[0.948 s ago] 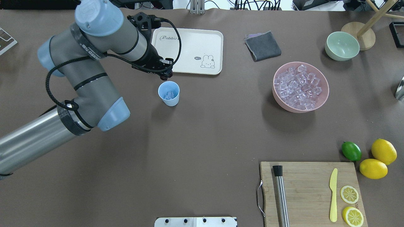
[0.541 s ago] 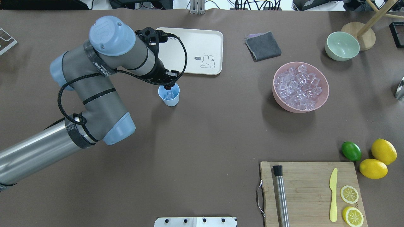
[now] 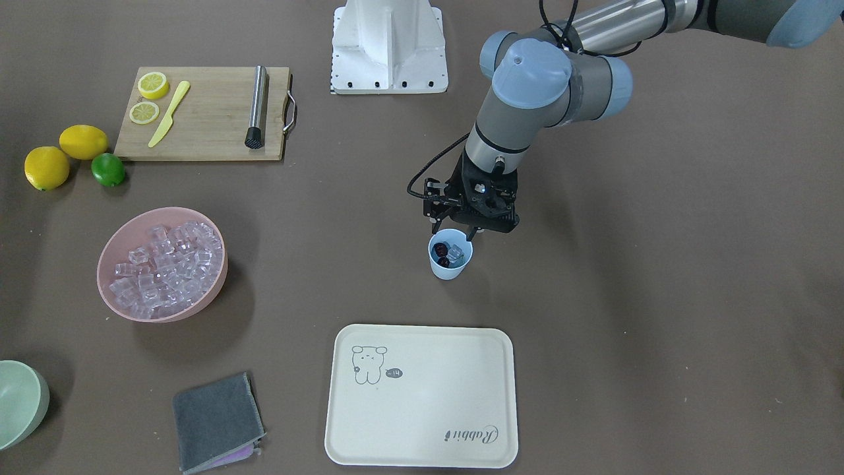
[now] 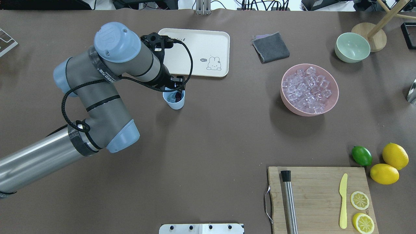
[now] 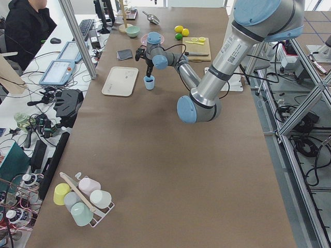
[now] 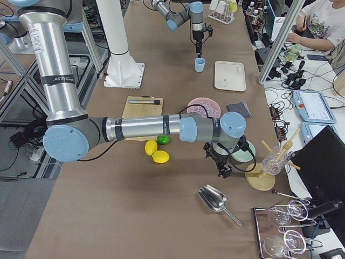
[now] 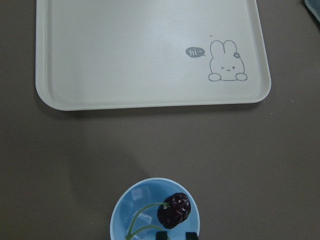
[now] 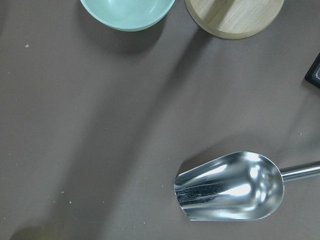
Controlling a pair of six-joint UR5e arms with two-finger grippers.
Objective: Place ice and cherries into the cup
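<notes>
The light-blue cup [image 3: 450, 267] [image 4: 175, 103] stands just in front of the cream tray. Inside it lie the dark cherries [image 3: 440, 251] [image 7: 174, 210] with their green stems, on a clear ice cube [image 3: 455, 253]. More ice [image 4: 308, 89] is heaped in the pink bowl [image 4: 287, 100]. My left gripper [image 3: 453, 233] [image 4: 177, 88] hangs right over the cup's rim, its fingers apart and nothing between them. My right gripper [image 6: 222, 171] shows only in the exterior right view, near the pale green bowl; whether it is open or shut I cannot tell.
A cream tray [image 4: 195, 52] lies behind the cup, with a grey cloth [image 4: 270, 47] and a pale green bowl [image 4: 352, 47] further right. A cutting board [image 4: 320, 198] holds a muddler, knife and lemon slices; lemons and a lime [image 4: 361, 155] sit beside it. A metal scoop [image 8: 230, 187] lies under the right wrist.
My left gripper carried the cherries from the tray's edge to the cup and came down over it. The cherries now lie inside the cup, free of the fingers.
</notes>
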